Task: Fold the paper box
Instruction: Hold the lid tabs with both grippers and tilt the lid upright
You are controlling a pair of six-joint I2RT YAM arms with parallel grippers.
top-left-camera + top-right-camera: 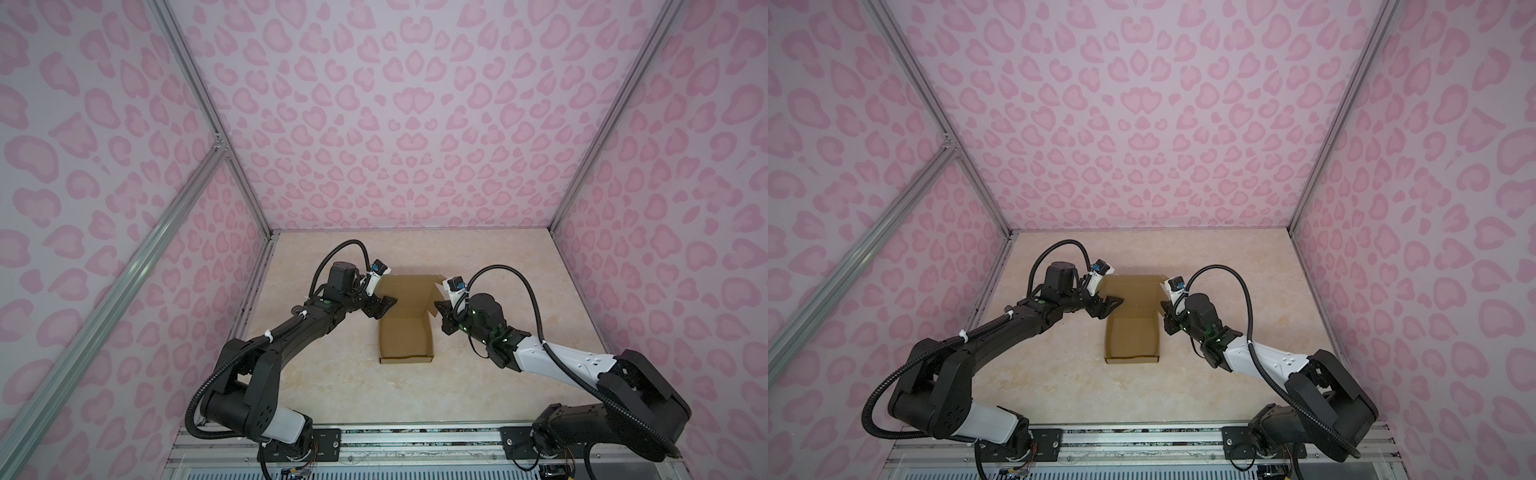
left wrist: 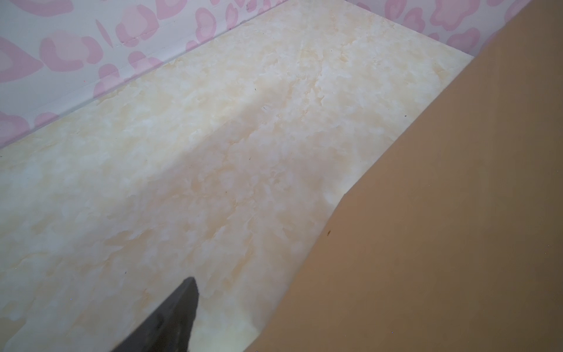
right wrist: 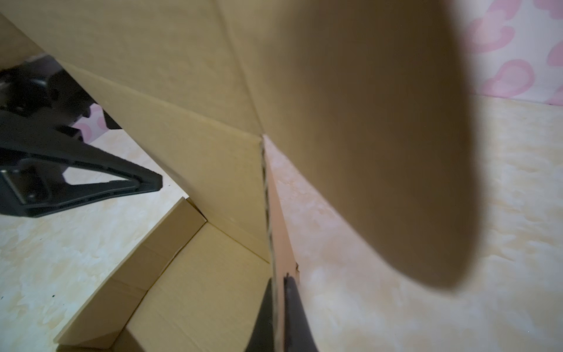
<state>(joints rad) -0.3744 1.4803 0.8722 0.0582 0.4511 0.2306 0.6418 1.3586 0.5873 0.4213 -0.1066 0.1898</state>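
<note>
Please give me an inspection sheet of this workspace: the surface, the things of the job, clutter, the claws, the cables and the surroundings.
Surface: cream marbled table, bare around the work.
Job's things: paper box at the centre, tray walls standing, lid panel raised at the far end, not closed.
Clutter: nothing seen.
Claws: left claw open beside the lid's left edge, holding nothing; right claw shut on the lid's right side flap.
Cables: black corrugated hoses loop over both arms, clear of the box.
Surroundings: pink patterned walls with aluminium frame posts; mounting rail at the near edge.
</note>
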